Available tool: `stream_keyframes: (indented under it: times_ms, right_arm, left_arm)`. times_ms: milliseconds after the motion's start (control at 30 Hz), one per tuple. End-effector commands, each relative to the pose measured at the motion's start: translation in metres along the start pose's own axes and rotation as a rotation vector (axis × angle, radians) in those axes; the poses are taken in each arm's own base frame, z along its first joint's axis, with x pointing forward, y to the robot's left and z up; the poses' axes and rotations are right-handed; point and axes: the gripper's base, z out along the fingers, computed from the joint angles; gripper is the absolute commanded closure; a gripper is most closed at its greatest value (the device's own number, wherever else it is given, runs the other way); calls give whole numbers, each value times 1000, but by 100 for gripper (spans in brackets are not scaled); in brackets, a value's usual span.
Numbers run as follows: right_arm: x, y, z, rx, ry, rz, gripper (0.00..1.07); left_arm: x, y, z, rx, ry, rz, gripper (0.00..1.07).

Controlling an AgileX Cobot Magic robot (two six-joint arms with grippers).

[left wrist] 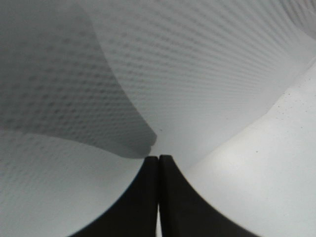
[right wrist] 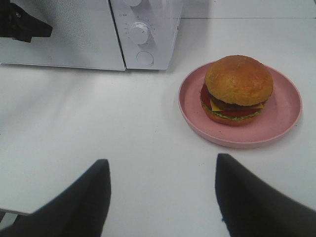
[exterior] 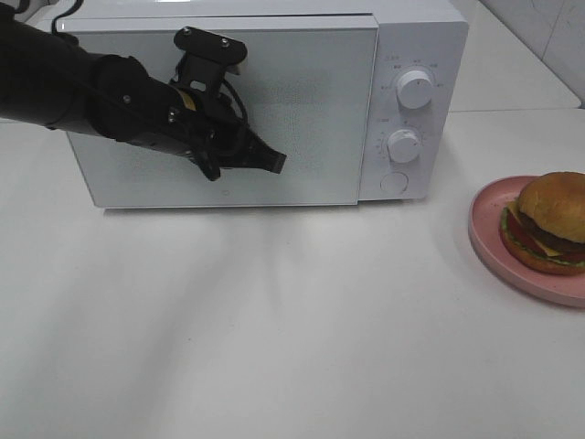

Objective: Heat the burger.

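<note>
Exterior high shows the white tabletop [exterior: 274, 347] carrying a closed white microwave [exterior: 265, 101] at the far side, the left pincer [exterior: 272, 162] pressed shut before its door, and the burger [exterior: 551, 222] on a pink plate [exterior: 489, 240] at the right edge.

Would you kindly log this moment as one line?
left gripper: shut, at microwave door | right gripper: open | burger: on pink plate

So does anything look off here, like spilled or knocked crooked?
Nothing stands out. The burger sits upright and intact on the pink plate, the microwave door is closed, and the white table shows no spills.
</note>
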Motion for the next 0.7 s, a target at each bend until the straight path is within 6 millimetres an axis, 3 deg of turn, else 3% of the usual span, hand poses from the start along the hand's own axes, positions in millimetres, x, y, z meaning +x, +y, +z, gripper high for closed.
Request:
stream_keyframes:
  times_ms: [33,367,700]
  right_arm:
    - [0,0,-3,6,-33,-3,47]
    - [0,0,-3,6,-33,-3,47]
    - [0,0,-3,6,-33,-3,47]
  left_arm:
    - [-43,6,4,-45,-273,-11,107]
    - [-57,-14,24,10,-217,11,107]
    - [-31,-47,17,112,119,135,107]
